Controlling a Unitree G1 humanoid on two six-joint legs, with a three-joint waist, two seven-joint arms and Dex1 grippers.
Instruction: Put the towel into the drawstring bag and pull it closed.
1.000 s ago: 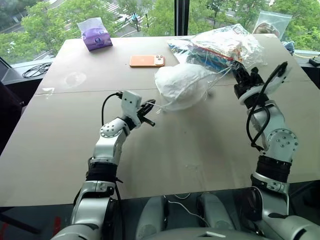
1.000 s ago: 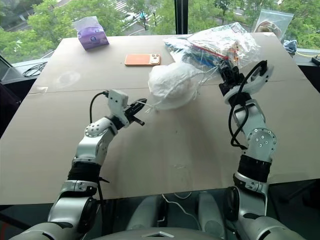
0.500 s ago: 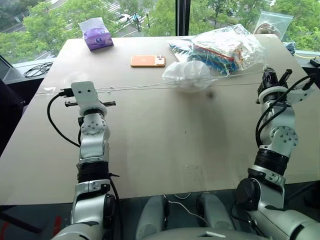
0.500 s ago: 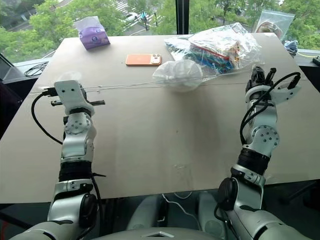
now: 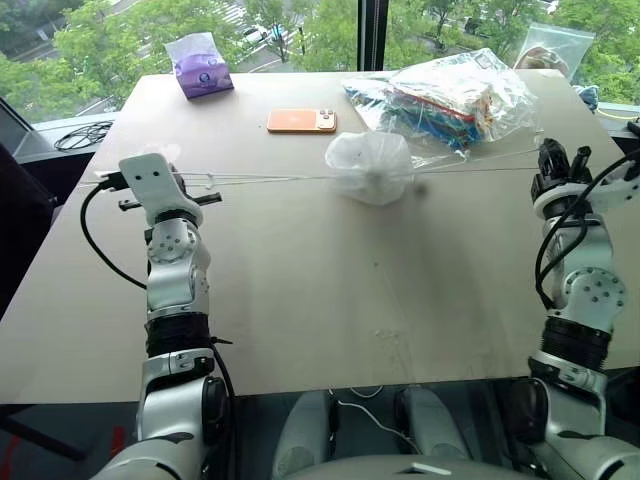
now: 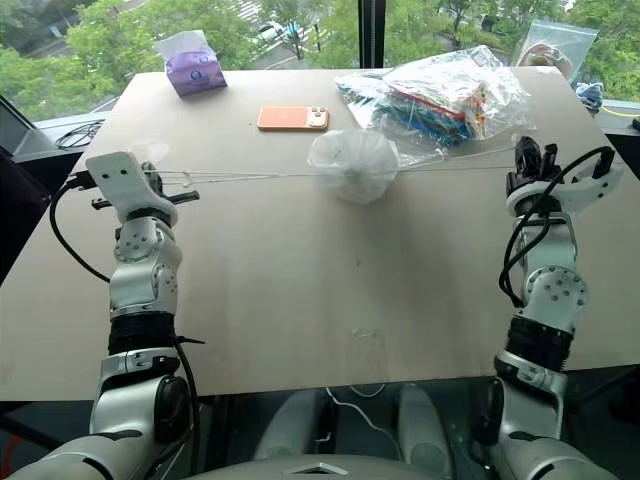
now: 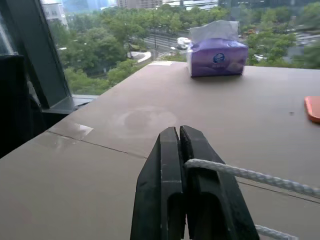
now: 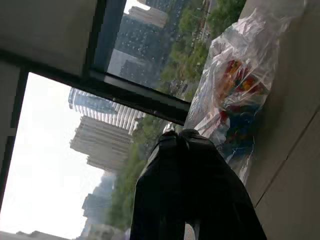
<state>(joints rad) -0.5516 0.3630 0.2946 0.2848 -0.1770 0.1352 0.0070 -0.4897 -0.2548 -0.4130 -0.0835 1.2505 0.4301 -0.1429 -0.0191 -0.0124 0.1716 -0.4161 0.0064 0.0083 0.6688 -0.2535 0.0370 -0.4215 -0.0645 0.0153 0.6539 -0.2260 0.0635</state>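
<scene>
While both cords run taut, the left end effector (image 7: 179, 150) and right end effector (image 6: 527, 158) clamp them, suspending the drawstring bag (image 5: 370, 166) cinched.

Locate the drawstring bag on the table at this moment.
In the left eye view the drawstring bag sits mid-table toward the far edge, just in front of the orange phone and beside the clear plastic bag.

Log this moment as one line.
bag: cinched, mid-table | cords: taut | left gripper: shut on cord | right gripper: shut, cord end | phone: behind bag

Silver arms (image 5: 176, 270) — black cables, fingers (image 7: 170, 190).
</scene>
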